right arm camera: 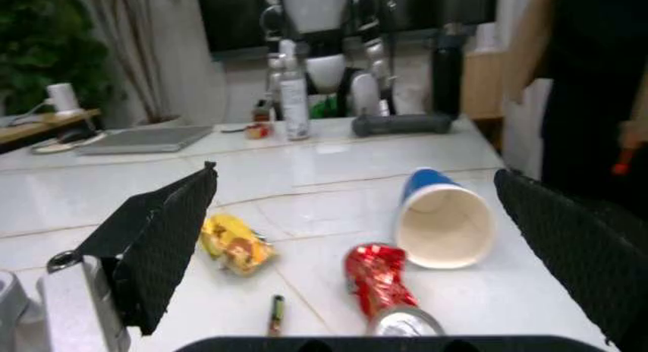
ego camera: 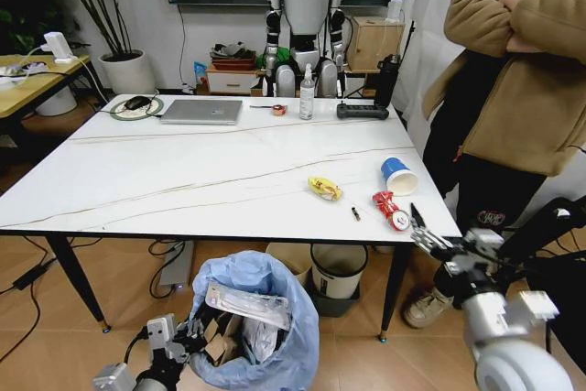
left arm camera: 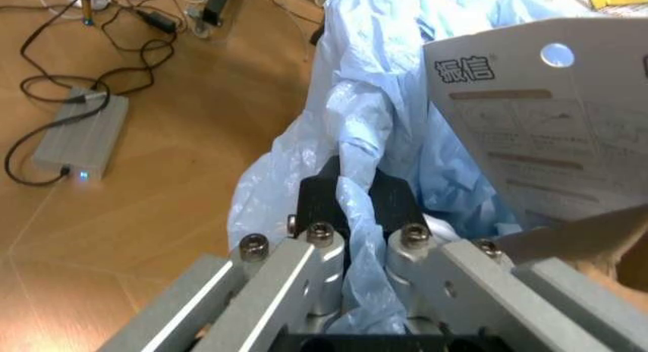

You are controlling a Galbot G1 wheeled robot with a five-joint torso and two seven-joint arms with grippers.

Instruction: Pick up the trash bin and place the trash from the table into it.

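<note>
The small trash bin lined with a crinkly translucent light-blue plastic bag (ego camera: 265, 318) hung below the near edge of the large white marble-look table with thin grey veins (ego camera: 183, 171), already holding a brown cardboard piece (ego camera: 220, 347) and a clear plastic tray (ego camera: 247, 306). The left gripper (left arm camera: 357, 215) was pinched on a fold of the bag at the bin's rim, carrying it. The right gripper (right arm camera: 354, 215), its black pads spread wide, hovered just off the table's near right corner, facing the remaining trash: a crushed red wrapper or can (right arm camera: 383, 284) nearest, a blue paper cup lying on its side (right arm camera: 438, 215) just beyond it, a crumpled yellow wrapper (right arm camera: 235, 244) to the left, and a small dark stick-like item (right arm camera: 275, 312).

Judged from this arrangement, the step was best done by closing on the red piece across its narrow waist, keeping the pads clear of the cup, while the left arm held the bin mouth open and close under the table edge so each drop fell inside.
</note>
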